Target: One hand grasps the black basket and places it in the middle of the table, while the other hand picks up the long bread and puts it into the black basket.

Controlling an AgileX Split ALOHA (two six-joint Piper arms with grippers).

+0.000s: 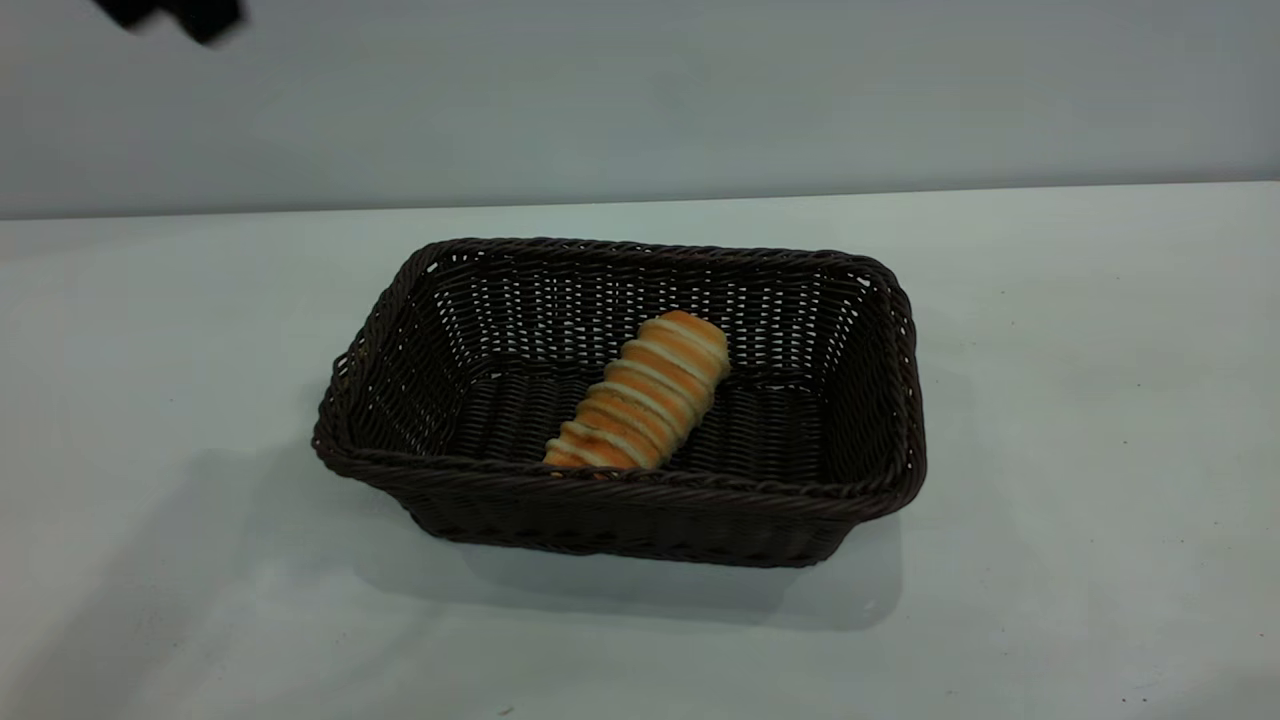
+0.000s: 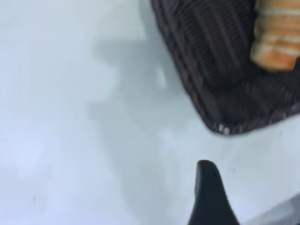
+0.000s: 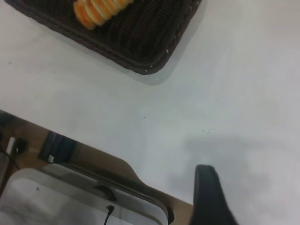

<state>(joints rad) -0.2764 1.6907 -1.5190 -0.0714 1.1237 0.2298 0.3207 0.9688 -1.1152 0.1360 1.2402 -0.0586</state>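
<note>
White counter [image 1: 1080, 420] carried the black basket [image 1: 620, 505] about mid-surface, the long bread [image 1: 640, 395] lying slanted inside it. Left claw [image 1: 170, 15] hung well up and left of the basket (it was parted; whether the right claw was, I could not tell). Finishing well probably meant withdrawing without brushing the basket's rim.

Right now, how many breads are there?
1. The bread lies inside the basket in the middle of the table, leaning toward the front wall. None shows elsewhere on the table; the front wall hides only a little of the basket floor.
</note>
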